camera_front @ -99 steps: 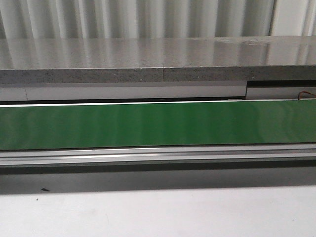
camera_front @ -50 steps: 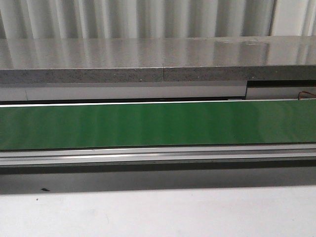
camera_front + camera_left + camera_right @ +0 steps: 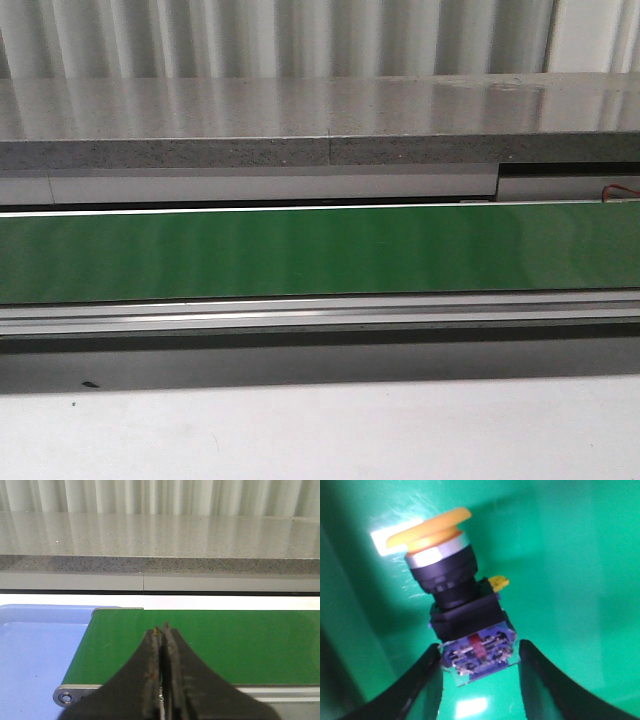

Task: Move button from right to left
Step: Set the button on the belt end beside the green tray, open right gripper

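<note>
Low in the right wrist view, the right gripper [image 3: 480, 648] seems to pinch the button [image 3: 452, 587] by its blue base alone, so the yellow-capped head could tip and slip free. Farther off, the left gripper [image 3: 161, 628] is pressed together and empty above the green belt [image 3: 225, 645].

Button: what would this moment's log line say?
right hand: astride button base, grip unclear | left hand: shut, empty, over belt
</note>
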